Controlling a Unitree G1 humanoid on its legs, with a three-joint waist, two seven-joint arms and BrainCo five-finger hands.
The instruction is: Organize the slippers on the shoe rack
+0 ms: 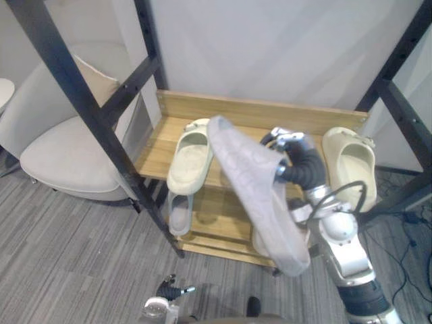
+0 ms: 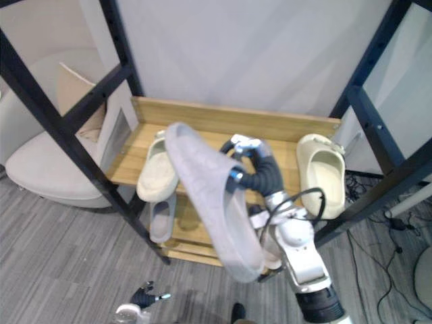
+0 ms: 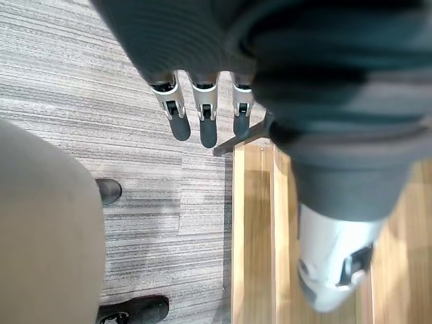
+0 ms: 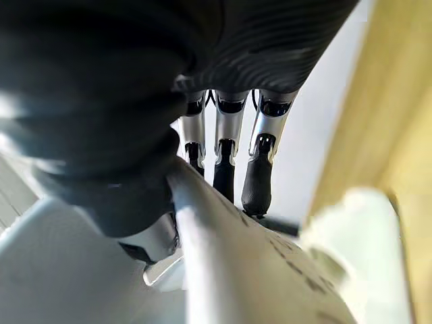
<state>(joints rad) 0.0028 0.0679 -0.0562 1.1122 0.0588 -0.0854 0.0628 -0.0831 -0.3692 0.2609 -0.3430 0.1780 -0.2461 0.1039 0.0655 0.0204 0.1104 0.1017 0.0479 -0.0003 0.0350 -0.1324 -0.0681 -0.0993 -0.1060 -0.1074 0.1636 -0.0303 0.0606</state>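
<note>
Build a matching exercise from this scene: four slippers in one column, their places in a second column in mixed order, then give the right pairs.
Things
1. raised grey slipper
2. left cream slipper
3. right cream slipper
4. second grey slipper

Places
A. lower shelf of the shoe rack
B. top shelf, right end
C. off the shelves, gripped by the right hand
D. top shelf, left part

Pairs: 1-C, 2-D, 3-B, 4-A
</note>
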